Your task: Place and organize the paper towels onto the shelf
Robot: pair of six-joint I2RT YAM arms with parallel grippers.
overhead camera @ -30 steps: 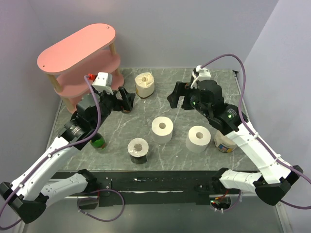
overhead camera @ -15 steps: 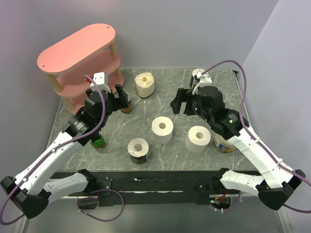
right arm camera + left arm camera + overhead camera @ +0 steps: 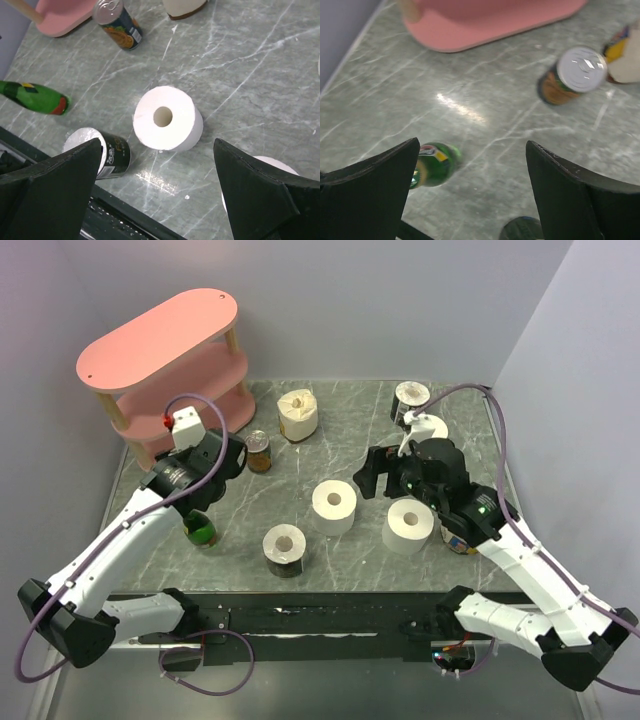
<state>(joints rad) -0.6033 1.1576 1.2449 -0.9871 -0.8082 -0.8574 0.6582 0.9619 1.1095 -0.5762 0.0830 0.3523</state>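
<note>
Two white paper towel rolls stand on end mid-table: one (image 3: 333,506) in the centre and one (image 3: 409,526) to its right. The right wrist view shows the centre roll (image 3: 167,120) just beyond my open fingers, and the other roll (image 3: 267,164) is mostly hidden behind the right finger. My right gripper (image 3: 377,476) (image 3: 157,145) is open and empty, hovering above the table between the rolls. My left gripper (image 3: 224,462) (image 3: 472,150) is open and empty, above the green bottle near the pink shelf (image 3: 160,350), whose bottom board (image 3: 485,25) shows ahead.
A cream roll-like tub (image 3: 298,415) stands at the back. An orange can (image 3: 259,452) (image 3: 572,75), a green bottle (image 3: 203,530) (image 3: 432,165), a dark white-topped can (image 3: 284,550) (image 3: 97,152), a back-right can (image 3: 412,400) and a labelled tub (image 3: 462,532) stand around.
Both arms have drawn back toward the near edge. The left gripper moved left, away from the orange can. The right gripper moved nearer, over the two rolls. No object has moved.
</note>
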